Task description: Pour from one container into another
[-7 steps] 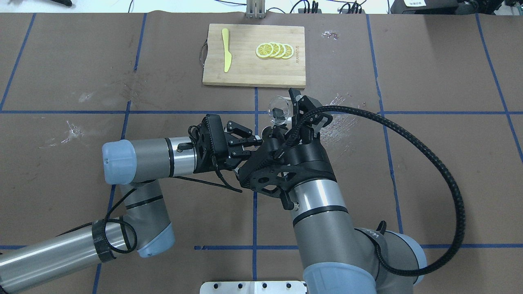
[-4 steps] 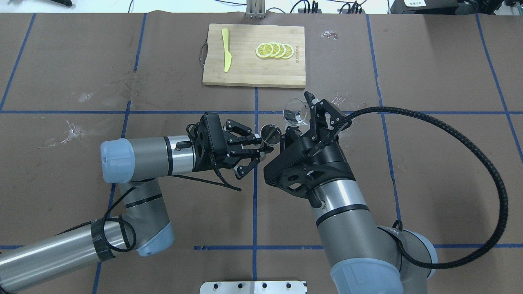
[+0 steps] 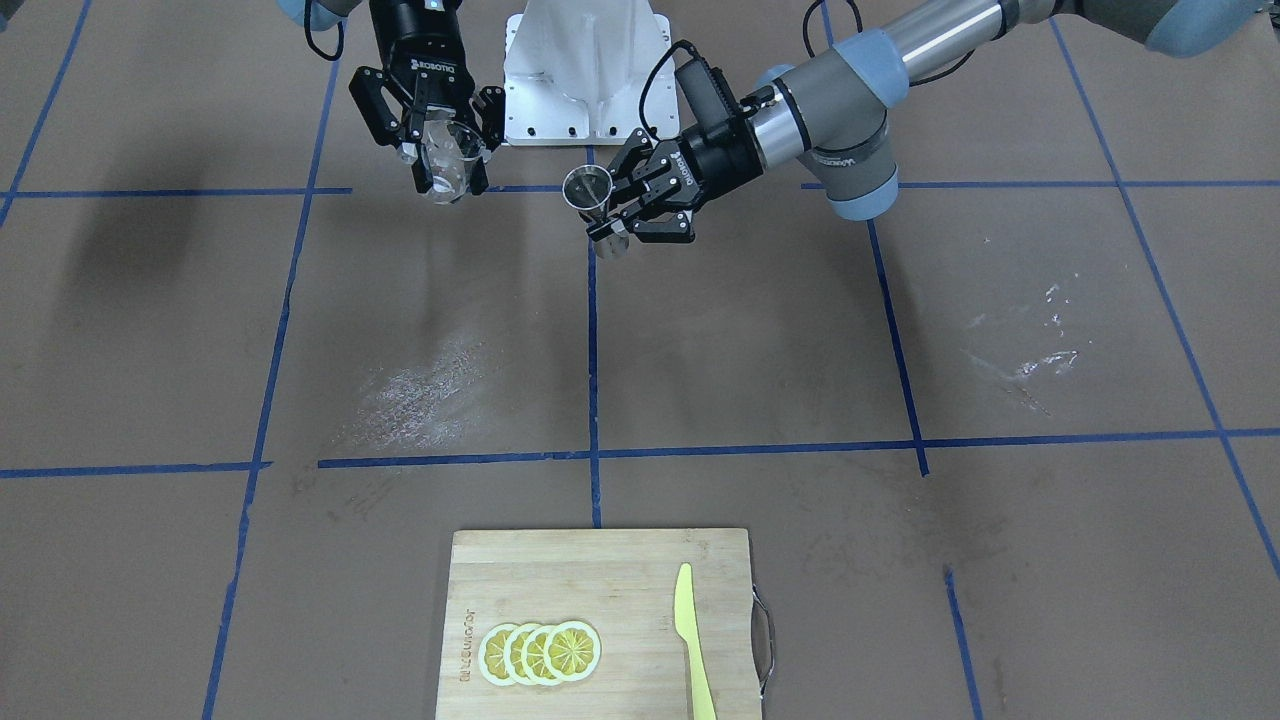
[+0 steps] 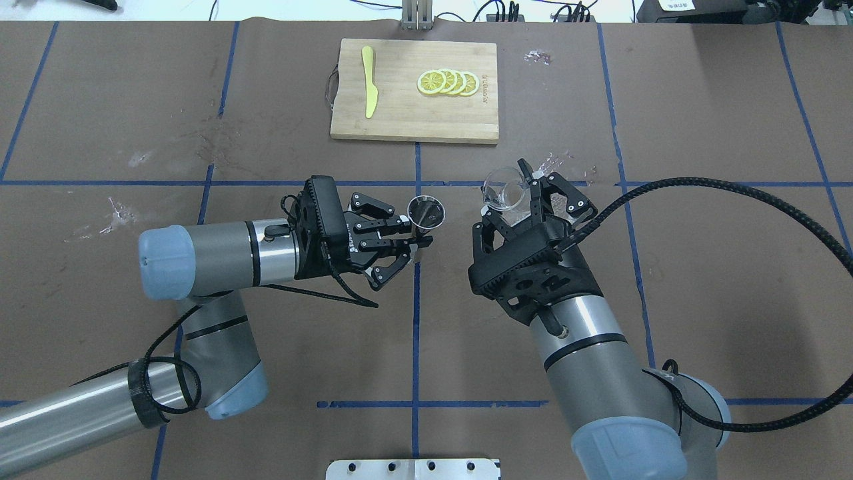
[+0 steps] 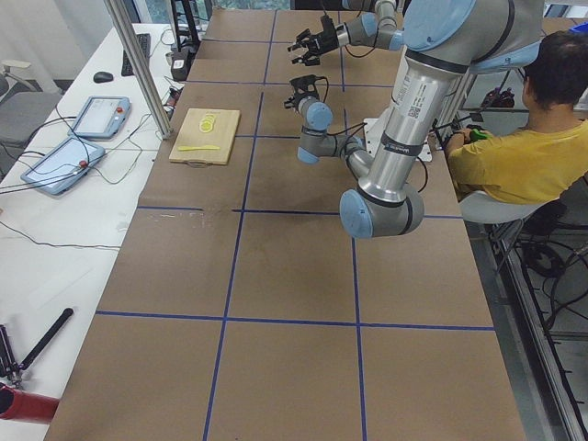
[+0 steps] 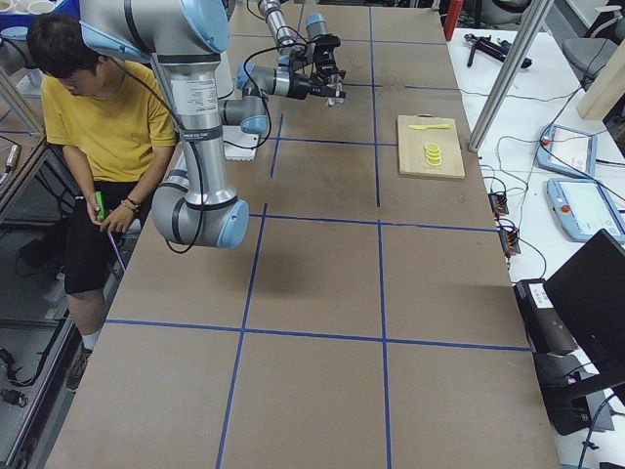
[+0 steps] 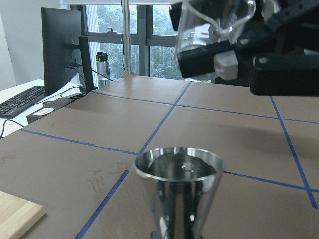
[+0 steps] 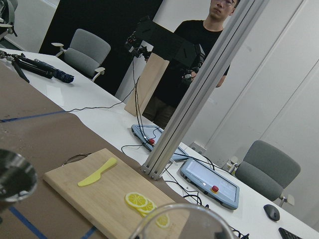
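1. Both aloft over worktop: left hand clenched on jigger, right hand grasping clear cup, set apart.
2. Risk: tipping across this gap likely spills onto worktop; jigger mouth is narrow.

The brown desk is gridded with blue tape lines. On the pale bamboo cutting board — yellow lemon slices, a yellow-green plastic knife. The hourglass metal jigger shines silver; the flared measuring cup is clear.
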